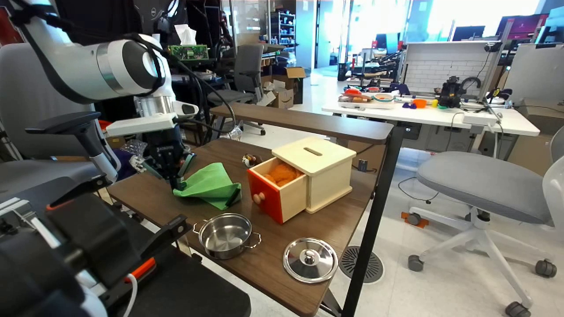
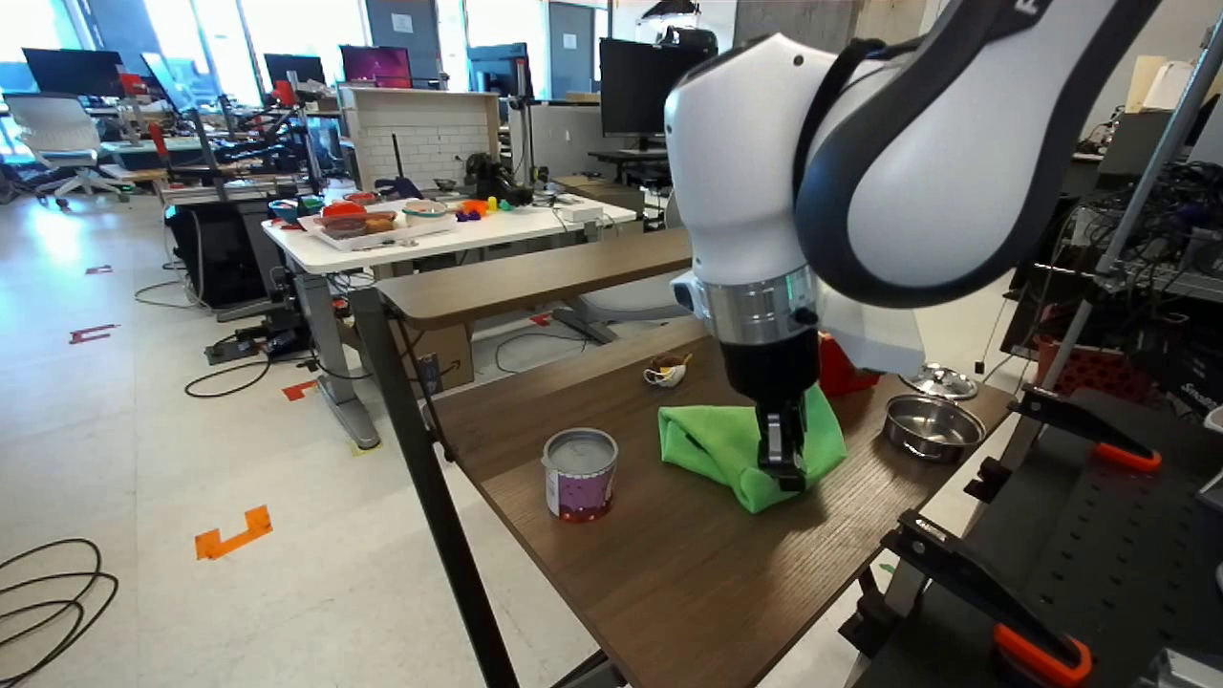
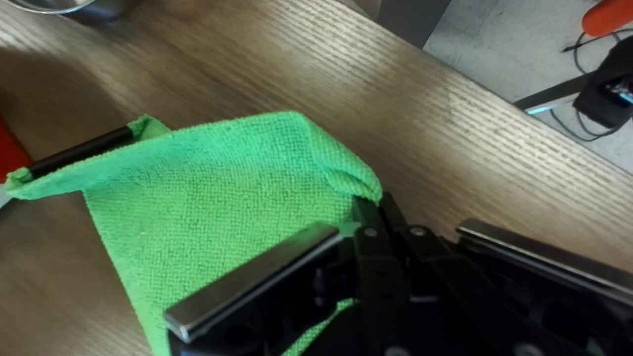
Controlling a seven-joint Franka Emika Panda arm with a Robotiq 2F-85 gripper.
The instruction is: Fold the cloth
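Microfibre cloth (image 3: 212,198), lime-green and rumpled, lies on the tabletop (image 3: 237,59) from centre to lower left of the wrist view. Folding it well probably calls for lifting the pinched edge slightly, carrying it leftward over the cloth's middle, then lowering before release. The fingers (image 3: 373,252) stand nearly together, clamped on that bunched right edge.

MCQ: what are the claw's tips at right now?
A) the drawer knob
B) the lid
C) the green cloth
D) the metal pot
C: the wrist view shows the claw with its tips at a bunched edge of the green cloth.
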